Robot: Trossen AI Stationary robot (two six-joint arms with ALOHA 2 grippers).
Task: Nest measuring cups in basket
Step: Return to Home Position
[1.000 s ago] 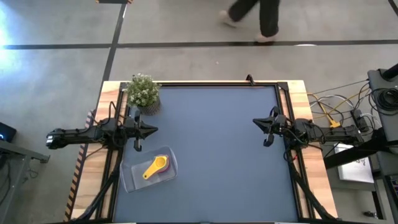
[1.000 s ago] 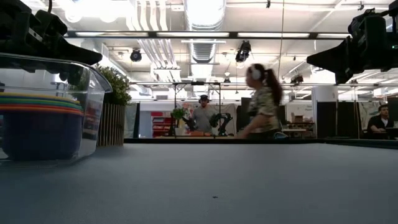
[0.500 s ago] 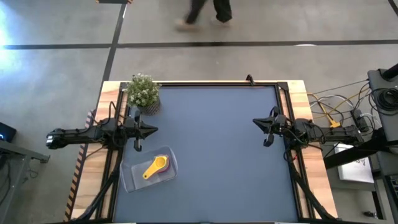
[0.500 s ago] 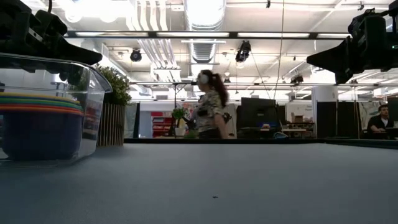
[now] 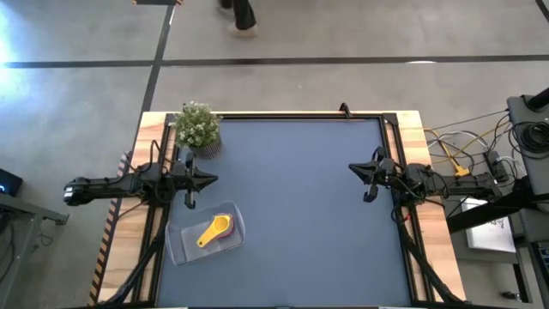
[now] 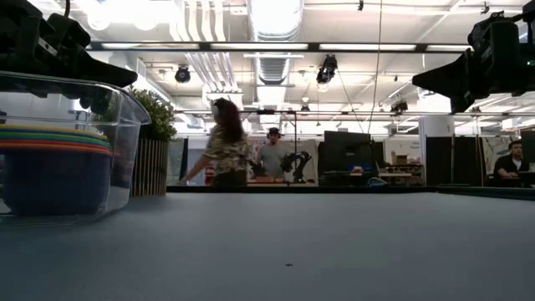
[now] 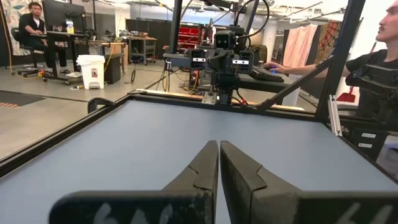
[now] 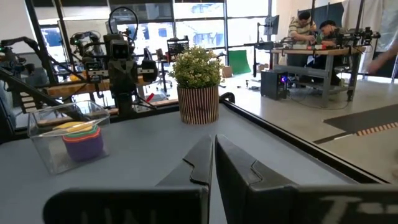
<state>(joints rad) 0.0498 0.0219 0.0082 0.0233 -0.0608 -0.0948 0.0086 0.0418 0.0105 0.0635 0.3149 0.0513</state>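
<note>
Seen from overhead: a blue-grey tabletop (image 5: 300, 232) with a dark arm reaching in from each side edge. The left gripper (image 5: 211, 179) hangs at the left edge, about halfway along it, pointing toward the middle. Its wrist camera shows the two fingers (image 7: 202, 168) pressed together with nothing between them. The right gripper (image 5: 352, 168) mirrors it at the right edge, and its own wrist view shows it likewise closed and empty.

The basket (image 5: 182, 247) sits near the left edge, toward the near left corner. It lies just beside the left gripper on its near-edge side and well apart from the right gripper, so your left arm is much the nearer one. Inside the basket the measuring cups (image 5: 220, 227) are nested in one stack with yellow on top. The low view shows coloured rims banded one over another behind the clear wall.

The yellow cup's long axis runs diagonally, bowl toward the table's middle and handle toward the near left corner. You probably cannot tell from here whether the lower handles line up with it. A potted plant (image 5: 198, 126) stands at the far left corner, on the left gripper's other side.

Nothing appears left to pick up. For pulling back, what matters is that the basket lies off to the left gripper's side, not beneath it.
</note>
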